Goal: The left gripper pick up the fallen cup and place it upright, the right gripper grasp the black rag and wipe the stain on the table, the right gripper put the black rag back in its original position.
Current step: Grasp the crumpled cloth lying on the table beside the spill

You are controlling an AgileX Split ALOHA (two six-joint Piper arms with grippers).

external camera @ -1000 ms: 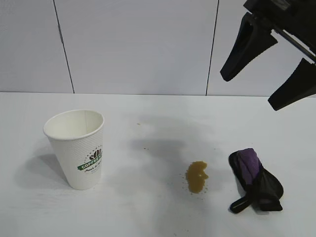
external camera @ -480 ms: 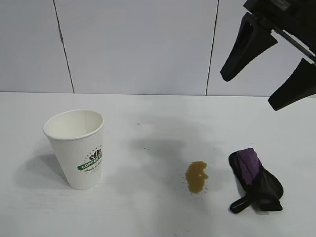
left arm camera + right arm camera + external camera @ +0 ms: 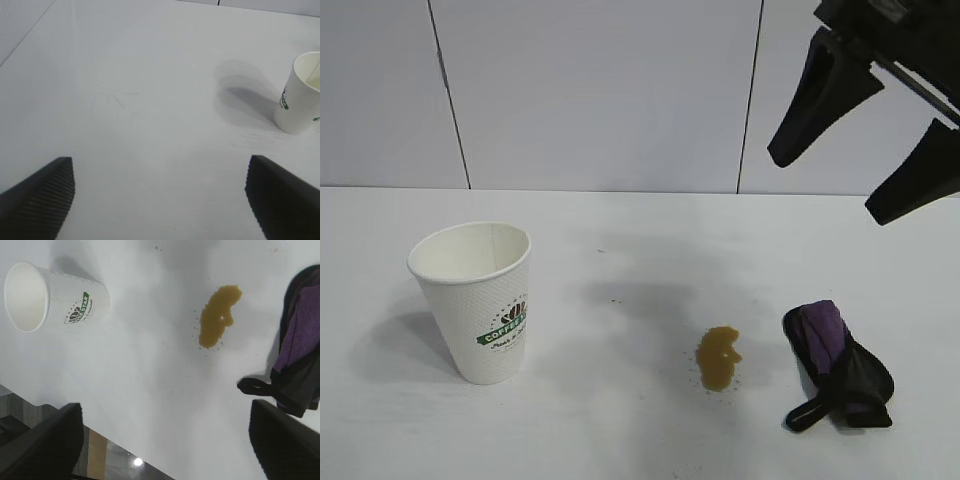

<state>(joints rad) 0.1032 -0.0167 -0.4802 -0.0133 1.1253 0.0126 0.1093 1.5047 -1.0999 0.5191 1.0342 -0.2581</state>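
The white paper cup (image 3: pixel 475 300) with its green logo stands upright at the table's left, mouth up; it also shows in the left wrist view as the cup (image 3: pixel 301 95) and in the right wrist view as the cup (image 3: pixel 55 297). An amber-brown stain (image 3: pixel 719 357) lies right of centre, and the black rag (image 3: pixel 835 365) with purple folds is bunched just to its right. High above the rag hangs my right gripper (image 3: pixel 860 150), open and empty. My left gripper (image 3: pixel 160 192) is open over bare table (image 3: pixel 150 100), away from the cup.
A grey panelled wall (image 3: pixel 600 90) with dark seams stands behind the table. In the right wrist view the table's near edge (image 3: pixel 150 460) shows, with floor beyond it. Tiny droplets (image 3: pixel 196 327) lie around the stain (image 3: pixel 219 315), next to the rag (image 3: pixel 300 350).
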